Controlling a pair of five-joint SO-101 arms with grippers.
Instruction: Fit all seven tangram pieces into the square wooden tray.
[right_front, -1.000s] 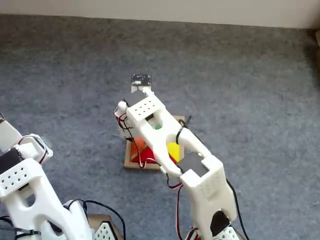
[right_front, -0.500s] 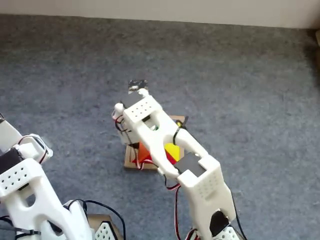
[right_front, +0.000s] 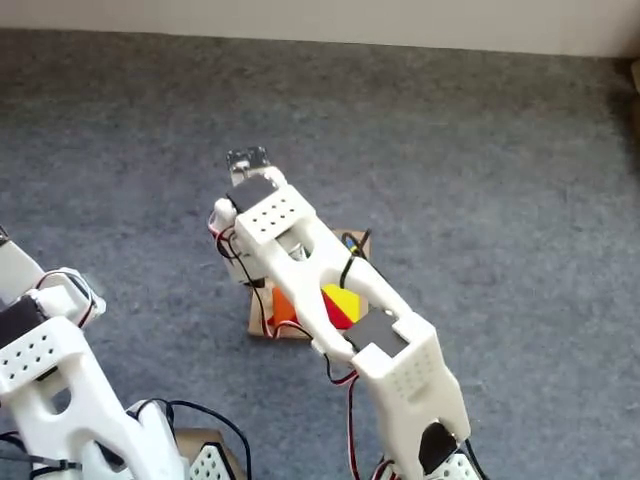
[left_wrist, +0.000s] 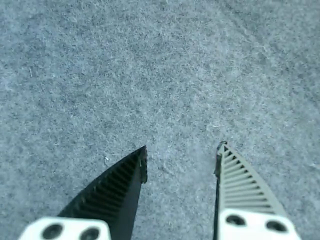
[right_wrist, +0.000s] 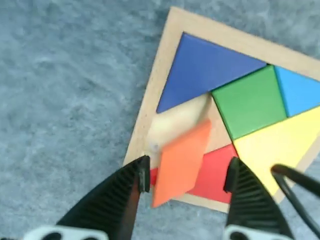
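Square wooden tray (right_wrist: 162, 65), pale raised rim, sat centre-near on grey, nubbly carpet (left_wrist: 150, 75). Seated flat were a blue triangle (right_wrist: 205, 67), green square (right_wrist: 250, 102), yellow triangle (right_wrist: 272, 145) and red piece (right_wrist: 212, 175). An orange parallelogram (right_wrist: 180, 162) lay askew over the red piece and a bare slot. Right gripper (right_wrist: 187, 172), ribbed jaws spread wide, straddled it. Left gripper (left_wrist: 182, 150) gaped wide above carpet.

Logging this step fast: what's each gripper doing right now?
Left gripper: open, holding nothing.
Right gripper: open, above the orange piece, not gripping it.
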